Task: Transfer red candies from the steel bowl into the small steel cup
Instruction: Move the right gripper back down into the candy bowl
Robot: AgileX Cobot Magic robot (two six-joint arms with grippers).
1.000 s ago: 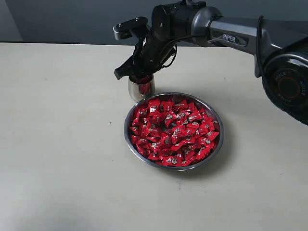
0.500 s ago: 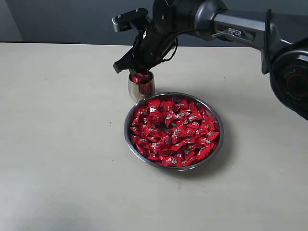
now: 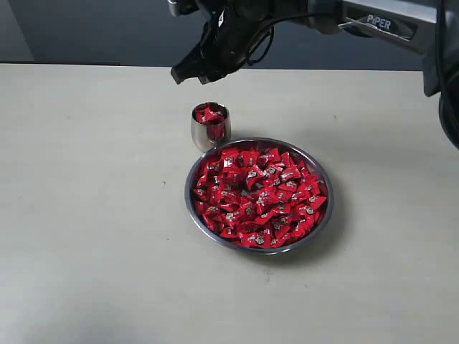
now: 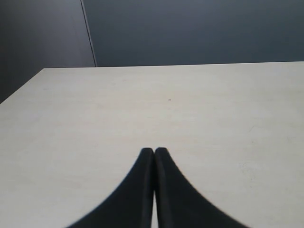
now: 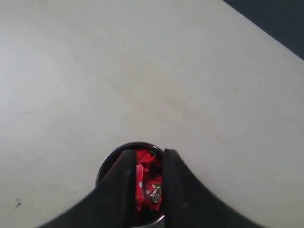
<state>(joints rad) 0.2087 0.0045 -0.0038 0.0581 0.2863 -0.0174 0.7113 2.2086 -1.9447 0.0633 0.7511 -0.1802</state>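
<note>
The steel bowl sits mid-table, heaped with red candies. Just behind its far left rim stands the small steel cup with a few red candies in it. My right gripper hangs above the cup, clear of it, with its fingers slightly apart and nothing held. In the right wrist view the cup and its red candies show through the gap of the right gripper. My left gripper is shut and empty over bare table; the exterior view does not show it.
The pale table stretches wide on the left and in front of the bowl. A dark wall runs behind the table's far edge. The right arm reaches in from the upper right.
My right gripper has risen from the cup's mouth to well above it. The candy it held over the cup now lies in the cup.
</note>
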